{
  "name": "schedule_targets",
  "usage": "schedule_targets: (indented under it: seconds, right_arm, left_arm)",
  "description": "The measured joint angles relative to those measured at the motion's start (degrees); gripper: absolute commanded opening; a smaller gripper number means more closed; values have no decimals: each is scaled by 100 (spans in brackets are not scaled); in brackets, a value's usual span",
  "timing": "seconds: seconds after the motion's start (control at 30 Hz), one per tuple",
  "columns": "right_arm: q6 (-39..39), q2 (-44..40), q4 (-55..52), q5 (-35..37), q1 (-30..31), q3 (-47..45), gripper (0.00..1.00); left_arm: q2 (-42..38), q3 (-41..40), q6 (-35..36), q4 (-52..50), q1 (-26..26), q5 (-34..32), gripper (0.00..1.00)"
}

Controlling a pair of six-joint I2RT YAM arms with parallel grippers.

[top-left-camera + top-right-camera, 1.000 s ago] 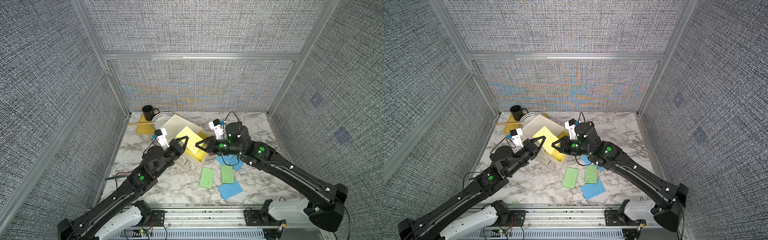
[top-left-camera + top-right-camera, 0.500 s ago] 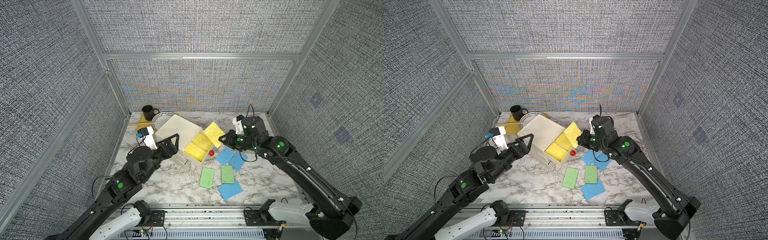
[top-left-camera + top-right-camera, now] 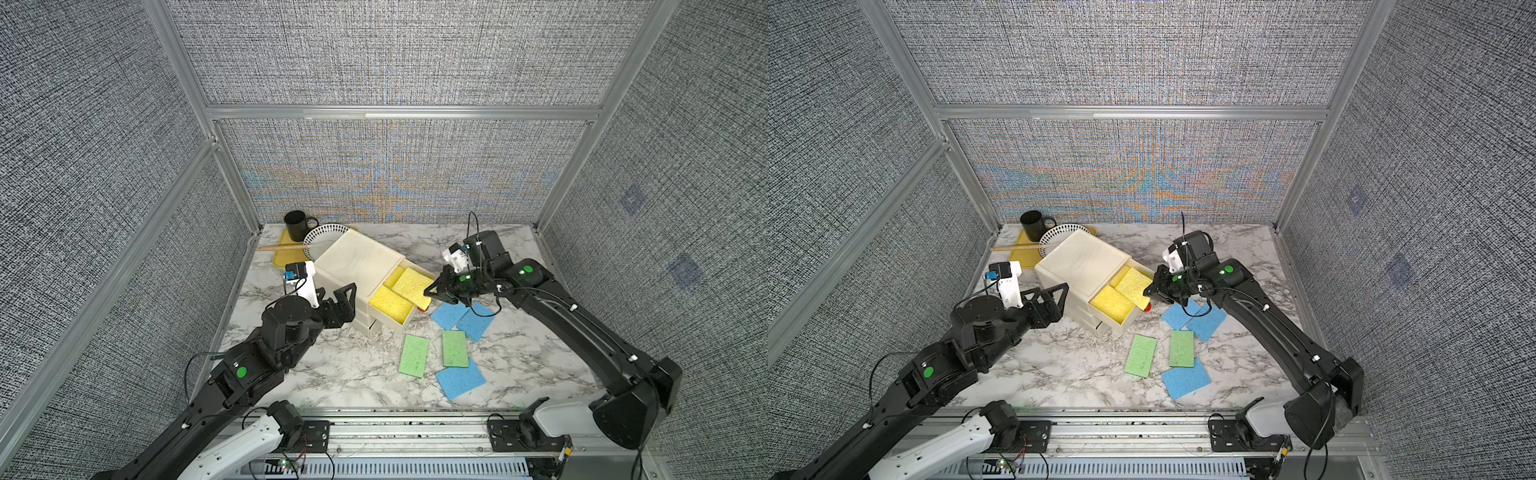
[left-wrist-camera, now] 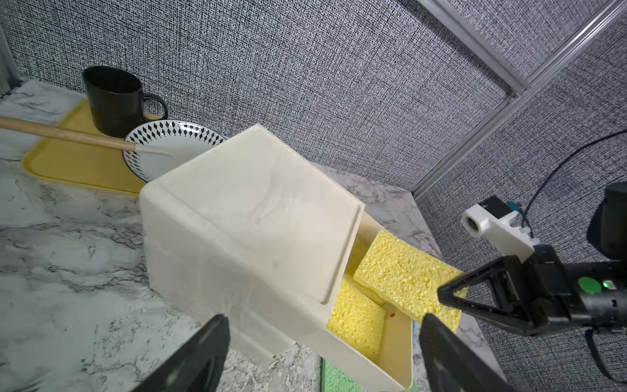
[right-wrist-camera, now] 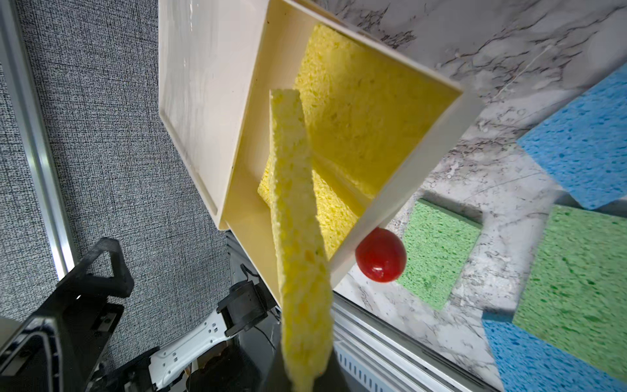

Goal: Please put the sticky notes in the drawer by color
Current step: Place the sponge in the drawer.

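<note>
Just below the right gripper (image 3: 430, 292): front wall of the open top drawer (image 3: 409, 320) and its red knob (image 5: 380, 254). Clamped tight on one yellow sticky note (image 5: 298, 237), held out over that drawer, above two more yellow notes (image 3: 390, 305) lying inside. Back toward its arm's base, on the marble tabletop (image 3: 353, 374): three blue notes (image 3: 449, 315), two green notes (image 3: 414, 356). Across the cabinet (image 3: 357, 262): left gripper (image 3: 347, 303), spread wide, empty, just beside the cabinet's side wall. Farthest off: one mug (image 3: 296, 224), one bowl (image 3: 328, 237), one tray (image 3: 282, 257).
</note>
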Motion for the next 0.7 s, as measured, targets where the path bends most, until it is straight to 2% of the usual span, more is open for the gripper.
schedule_targets:
  seconds: [0.3, 0.7]
  right_arm:
    - [179, 675, 111, -472, -70, 474, 0]
    - [363, 1204, 348, -551, -190, 645, 0]
  left_arm:
    - [114, -28, 306, 2, 0, -4, 90]
    - [179, -120, 479, 4, 0, -7, 90]
